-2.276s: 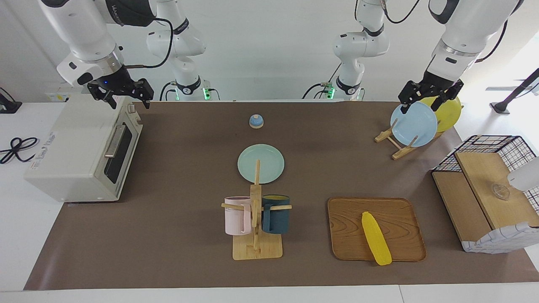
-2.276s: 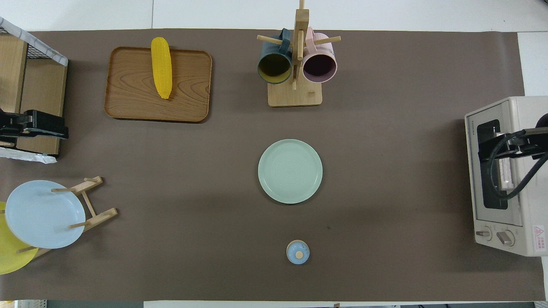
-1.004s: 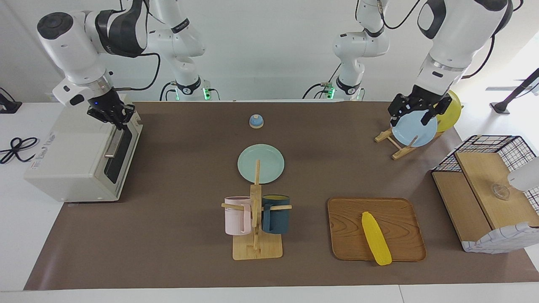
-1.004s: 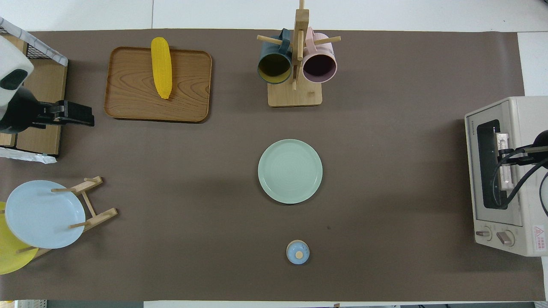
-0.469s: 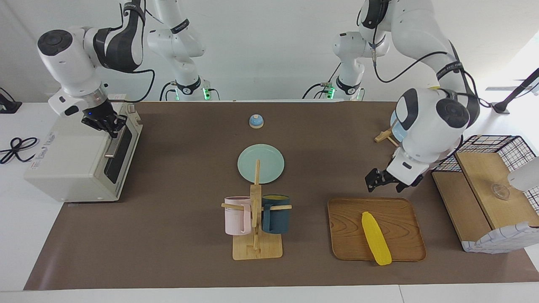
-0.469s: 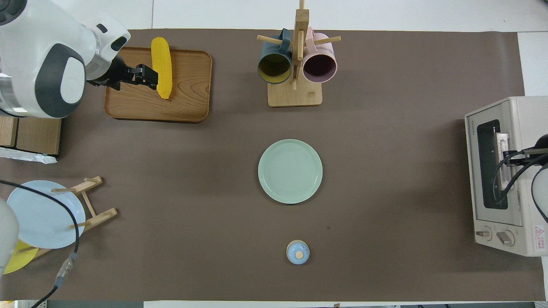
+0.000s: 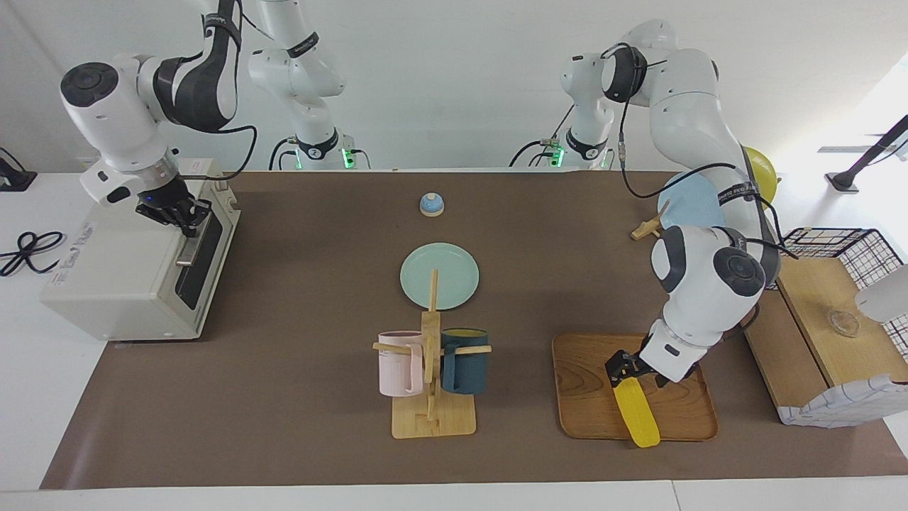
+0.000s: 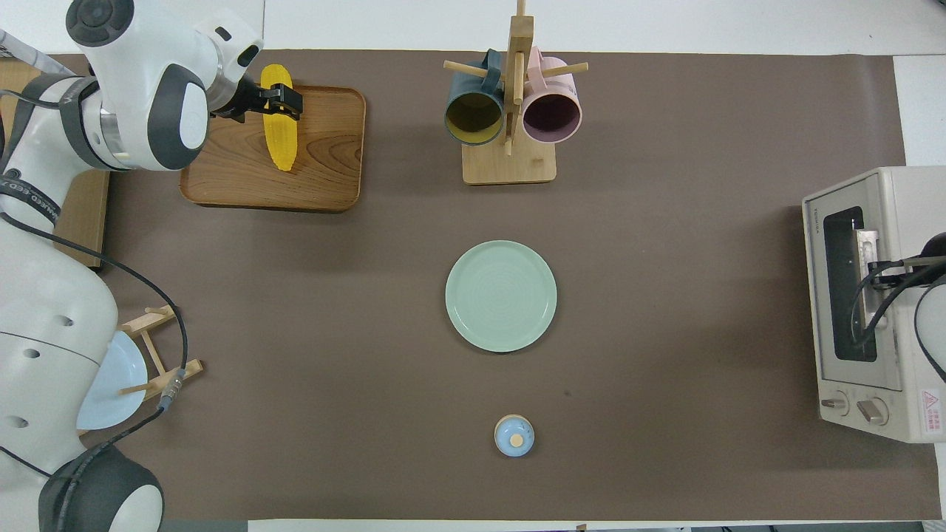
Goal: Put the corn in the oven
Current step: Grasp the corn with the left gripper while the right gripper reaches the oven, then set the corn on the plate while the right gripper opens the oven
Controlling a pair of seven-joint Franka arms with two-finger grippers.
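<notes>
The yellow corn [image 7: 638, 415] lies on the wooden tray [image 7: 589, 397] at the left arm's end of the table, its length pointing away from the robots. My left gripper [image 7: 628, 370] hangs low over the corn [image 8: 280, 144], open, with a finger on either side of it. I cannot tell whether it touches the cob. The cream oven [image 7: 120, 262] stands at the right arm's end with its dark door closed. My right gripper [image 7: 179, 213] is shut at the door's top edge, by the silver handle [image 7: 192, 240]. In the overhead view it [image 8: 881, 267] sits over the oven [image 8: 913, 214].
A mug rack [image 7: 431, 369] with a pink and a dark blue mug stands mid-table, a green plate [image 7: 439, 276] nearer the robots, then a small blue bell [image 7: 431, 204]. A plate rack with a blue plate [image 7: 691, 202] and a wire-and-wood basket box [image 7: 823, 333] flank the tray.
The left arm swung from the plate rack to the tray and came down over the corn. The right gripper sank onto the oven door's top edge and has barely moved since.
</notes>
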